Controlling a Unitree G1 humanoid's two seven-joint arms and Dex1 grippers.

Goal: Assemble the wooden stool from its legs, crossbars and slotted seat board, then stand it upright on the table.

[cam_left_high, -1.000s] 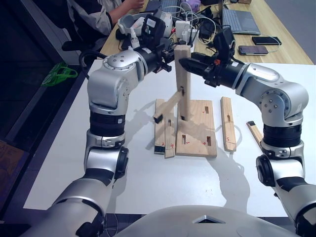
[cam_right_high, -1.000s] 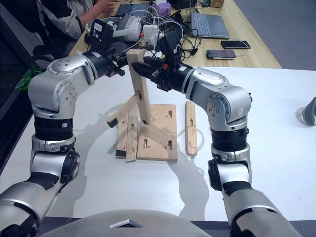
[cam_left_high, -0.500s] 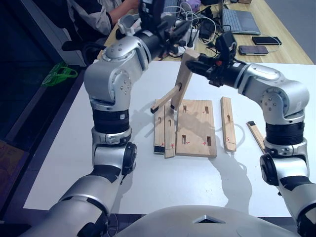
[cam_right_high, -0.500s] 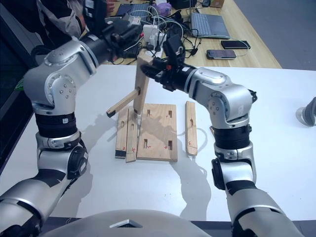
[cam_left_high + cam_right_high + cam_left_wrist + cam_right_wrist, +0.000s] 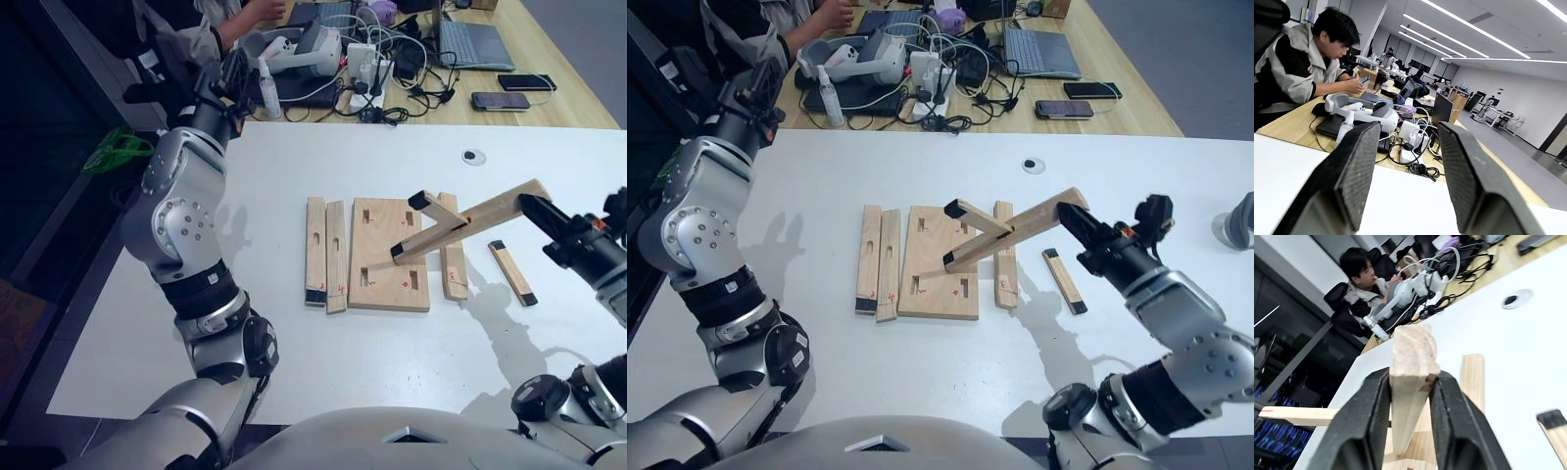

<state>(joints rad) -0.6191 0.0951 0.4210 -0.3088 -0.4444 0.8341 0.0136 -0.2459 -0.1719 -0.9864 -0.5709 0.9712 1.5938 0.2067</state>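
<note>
One leg point(image 5: 490, 208), crossbar point(image 5: 441, 211) fitted, slants over the board point(image 5: 387, 286), clamped at its upper end by my right gripper point(image 5: 534, 208). My left gripper point(image 5: 1400, 171) hangs open beyond the table's point(image 5: 294, 362) far left corner.

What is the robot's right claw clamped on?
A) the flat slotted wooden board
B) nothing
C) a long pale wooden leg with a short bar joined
C: the right gripper is shut on the end of the long pale wooden leg, held tilted over the flat slotted wooden board.
</note>
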